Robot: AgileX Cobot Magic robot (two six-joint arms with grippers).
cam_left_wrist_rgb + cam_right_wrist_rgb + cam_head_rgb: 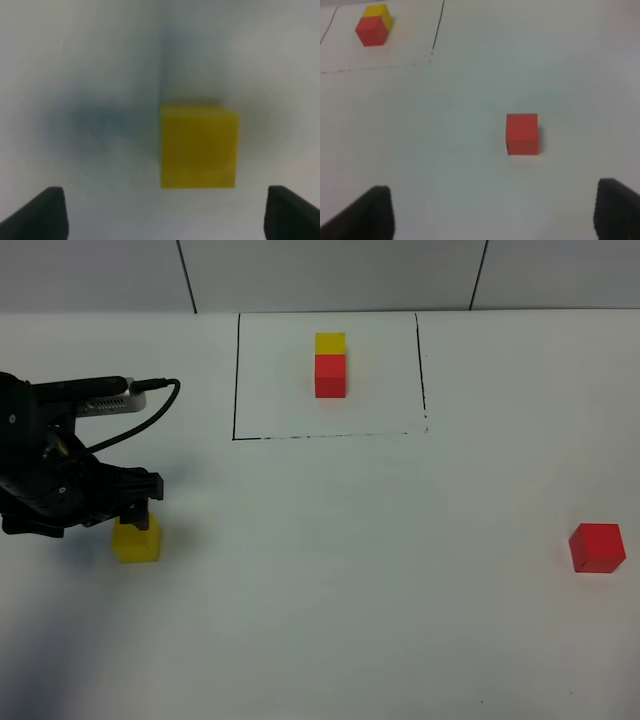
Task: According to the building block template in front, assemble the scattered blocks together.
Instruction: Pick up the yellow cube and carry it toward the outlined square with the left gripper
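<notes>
Left gripper (162,205) spread wide over yellow cube (198,146) (right gripper (492,202) likewise, red cube (522,133) ahead), template (330,365) well apart.

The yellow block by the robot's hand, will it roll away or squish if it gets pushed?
Probably neither. The yellow block has flat faces and square corners, so it should slide on the smooth white table rather than roll. Its edges look crisp and solid, so it likely stays stiff when squeezed.
</notes>
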